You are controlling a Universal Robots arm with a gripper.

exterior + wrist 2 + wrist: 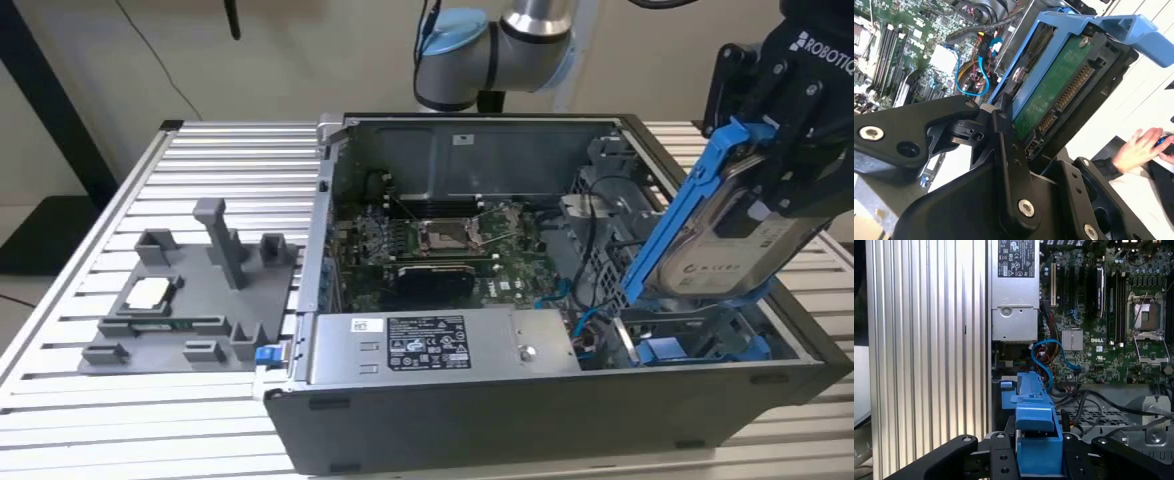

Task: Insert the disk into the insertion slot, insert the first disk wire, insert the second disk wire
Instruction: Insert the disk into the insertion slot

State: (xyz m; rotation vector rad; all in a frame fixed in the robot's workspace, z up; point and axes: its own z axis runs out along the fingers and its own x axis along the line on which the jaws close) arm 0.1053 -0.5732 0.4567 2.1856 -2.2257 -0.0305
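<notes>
1 gripper (771,190) hangs over the exterior view's right end of the open computer case (534,425). Its black fingers (1004,150) are drawn in narrow and clamped on the disk (727,255). The disk is a silver-grey hard drive with a white label, clipped in a blue carrier frame (674,215). It stands steeply tilted, its upper end between the fingers and its lower end down at the drive bay (694,345) in that corner of the case. I cannot tell whether that lower end has entered the bay.

In the second wrist view, the disk's green circuit board (1054,95) and its connector row face the camera. 1 finger presses the carrier's edge beside them. In the first wrist view, the carrier (1036,415) sits squarely between the 2 fingers (999,460), pointing toward a looped blue cable (1046,347) that lies loose inside the case.

The motherboard (441,245) fills the middle of the case. The white-labelled power supply (441,345) lies along the near wall, well apart from the disk. The case rests on a slatted aluminium table (200,160). A grey fixture tray (187,300) sits beside it on the exterior view's left. A person's hand (1136,147) shows outside the case in the second wrist view, apart from the gripper.
</notes>
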